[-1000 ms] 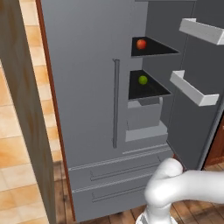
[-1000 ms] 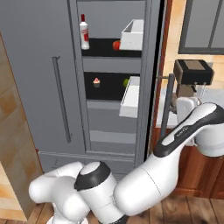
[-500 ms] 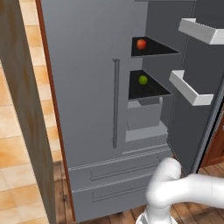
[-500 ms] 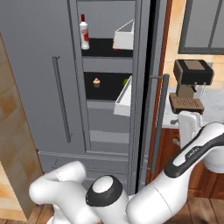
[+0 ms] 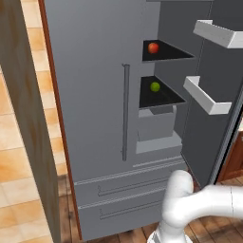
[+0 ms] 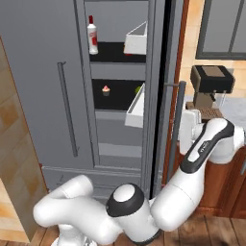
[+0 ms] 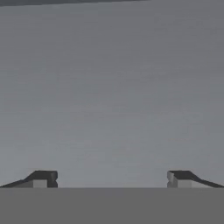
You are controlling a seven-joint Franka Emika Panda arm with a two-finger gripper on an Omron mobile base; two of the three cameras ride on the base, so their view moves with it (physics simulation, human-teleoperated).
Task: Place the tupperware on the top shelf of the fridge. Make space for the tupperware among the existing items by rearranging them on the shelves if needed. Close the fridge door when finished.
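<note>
Grey fridge (image 5: 95,95): the left door is shut and the right door (image 5: 209,142) stands partly open. I think this is the closing step of the task.
Right door: from the right base view I see it almost edge-on, with its bar handle (image 6: 174,125) facing outward. It is at this angle, I judge, because it is being swung toward the compartment.
White arm (image 6: 206,144): it bends around to the outer side of the door, beside the handle. From there a push can shut the door.
Top shelf (image 5: 171,53): a black board. The part I can see carries small items.
Lower shelf (image 5: 163,95): black too, with a grey drawer under it.
Door bins (image 5: 216,34): white boxes on the inner side of the door. In the right base view one of them covers the right part of the top shelf.
Tupperware: I cannot tell where it lies. It may be on the covered part of the top shelf.
Pincer (image 7: 112,178): the tips stand wide apart with nothing between them, facing a flat grey panel close in front. I think it is spread for pushing, not for gripping.
White bottle (image 6: 92,34): upright at the left of the top shelf.
Red fruit (image 5: 153,47): on the top shelf.
Green fruit (image 5: 155,87): on the lower shelf.
Cupcake (image 6: 105,90): on the lower shelf, well apart from the green fruit.
</note>
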